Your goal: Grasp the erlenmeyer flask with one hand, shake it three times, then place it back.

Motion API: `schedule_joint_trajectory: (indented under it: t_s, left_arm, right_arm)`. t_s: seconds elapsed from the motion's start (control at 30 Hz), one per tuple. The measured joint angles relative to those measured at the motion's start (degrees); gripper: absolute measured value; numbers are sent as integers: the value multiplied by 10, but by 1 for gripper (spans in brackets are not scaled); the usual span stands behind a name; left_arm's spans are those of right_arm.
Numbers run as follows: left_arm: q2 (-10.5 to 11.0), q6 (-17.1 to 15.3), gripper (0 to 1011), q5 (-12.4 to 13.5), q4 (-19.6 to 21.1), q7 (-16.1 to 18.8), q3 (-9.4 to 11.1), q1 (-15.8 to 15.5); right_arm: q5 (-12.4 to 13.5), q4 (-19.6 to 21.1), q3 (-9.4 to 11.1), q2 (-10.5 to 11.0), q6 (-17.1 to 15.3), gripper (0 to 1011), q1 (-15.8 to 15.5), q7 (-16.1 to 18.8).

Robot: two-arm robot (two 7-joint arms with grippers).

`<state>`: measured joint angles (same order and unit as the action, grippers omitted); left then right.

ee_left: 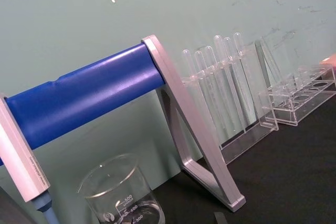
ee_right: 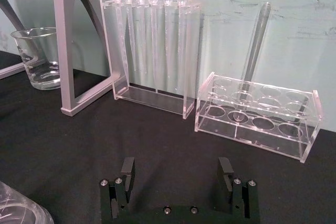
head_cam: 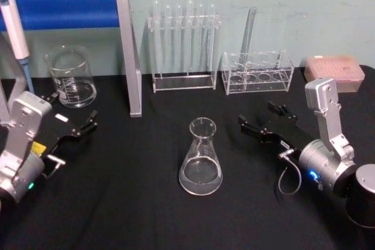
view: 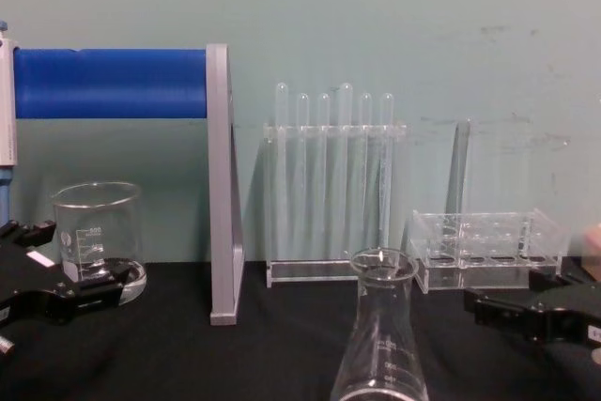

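Observation:
The erlenmeyer flask (head_cam: 201, 159) stands upright on the black table at the centre, a clear glass cone with a narrow flared neck. It also rises at the bottom of the chest view (view: 380, 335), and its base edge shows in a corner of the right wrist view (ee_right: 16, 209). My right gripper (head_cam: 258, 118) hovers low to the right of the flask, open, fingers (ee_right: 127, 174) wide apart with nothing between them. My left gripper (head_cam: 73, 109) hovers at the left near the beaker, open and holding nothing. Neither gripper touches the flask.
A glass beaker (head_cam: 71, 79) stands at the back left under a blue-barred pipette stand (head_cam: 70, 7) with a grey leg (head_cam: 130, 57). Behind the flask are a tall tube rack (head_cam: 183, 45) and a low rack (head_cam: 258, 73) holding one tube. A pink box (head_cam: 335, 71) sits at the back right.

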<state>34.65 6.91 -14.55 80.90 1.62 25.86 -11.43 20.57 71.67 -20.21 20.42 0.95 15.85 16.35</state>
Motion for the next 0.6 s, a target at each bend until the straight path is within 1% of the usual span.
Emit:
schedule_joint_trajectory:
  t_s: [0.6]
  left_arm:
    - [0,0,1001,0,0,0,0,0]
  right_arm:
    - [1,1,0,0,1,1000,-1,0]
